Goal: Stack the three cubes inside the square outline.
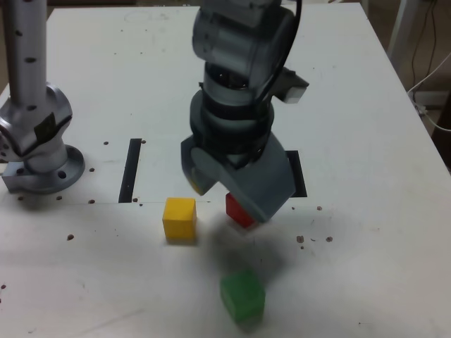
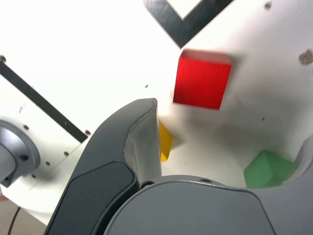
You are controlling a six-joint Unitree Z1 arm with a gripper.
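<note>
Claw (image 2: 227, 147): apart, above the table (image 1: 366, 267)
Red cube (image 2: 202, 81): near the square's (image 2: 183, 23) corner
Green cube (image 1: 243, 296): nearest table's front edge

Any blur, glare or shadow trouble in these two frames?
Exterior view: green cube and gripper look soft, dark shadow on the table below the gripper. Wrist view: white surface washed out at the upper left, red cube fairly crisp, soft shadows beside it.

no readable text, no legible labels, numbers or signs
</note>
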